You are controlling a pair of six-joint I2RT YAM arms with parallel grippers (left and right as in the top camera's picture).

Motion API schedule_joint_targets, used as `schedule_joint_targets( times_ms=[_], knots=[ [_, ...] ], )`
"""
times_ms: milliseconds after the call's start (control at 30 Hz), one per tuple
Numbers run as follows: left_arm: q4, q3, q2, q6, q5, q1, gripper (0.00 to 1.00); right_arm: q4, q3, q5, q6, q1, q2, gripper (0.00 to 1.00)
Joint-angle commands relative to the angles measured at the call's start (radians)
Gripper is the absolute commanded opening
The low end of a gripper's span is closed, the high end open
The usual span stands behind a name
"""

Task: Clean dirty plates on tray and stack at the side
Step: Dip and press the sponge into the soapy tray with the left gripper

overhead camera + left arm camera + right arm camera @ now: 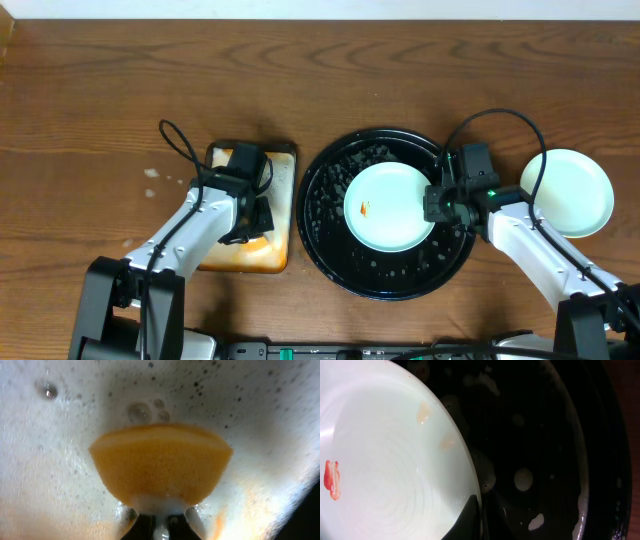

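Note:
A pale mint plate (390, 205) with a small orange smear lies in the round black tray (330, 250). My right gripper (437, 203) is shut on its right rim. In the right wrist view the fingers (479, 520) pinch the plate's (385, 460) edge over the wet tray (545, 435). A second pale plate (568, 192) lies on the bare wood to the right of the tray. A third plate is not in view. My left gripper (255, 215) is down in the rectangular tray. In the left wrist view its fingers (161, 527) are shut on an orange sponge (160, 462) in foam.
The rectangular orange-stained tray (280, 250) with white foam (50, 460) stands just left of the black tray. Suds and water drops dot the black tray's floor. Cables loop above both wrists. Brown wood-grain tabletop (90, 120) surrounds everything.

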Motion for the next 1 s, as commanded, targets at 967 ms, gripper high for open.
schedule_joint_targets(
  times_ms=[967],
  knots=[
    [-0.155,0.225,0.016,0.179,0.067,0.001,0.07,-0.002,0.016,0.013,-0.011,0.003,-0.002,0.01]
  ],
)
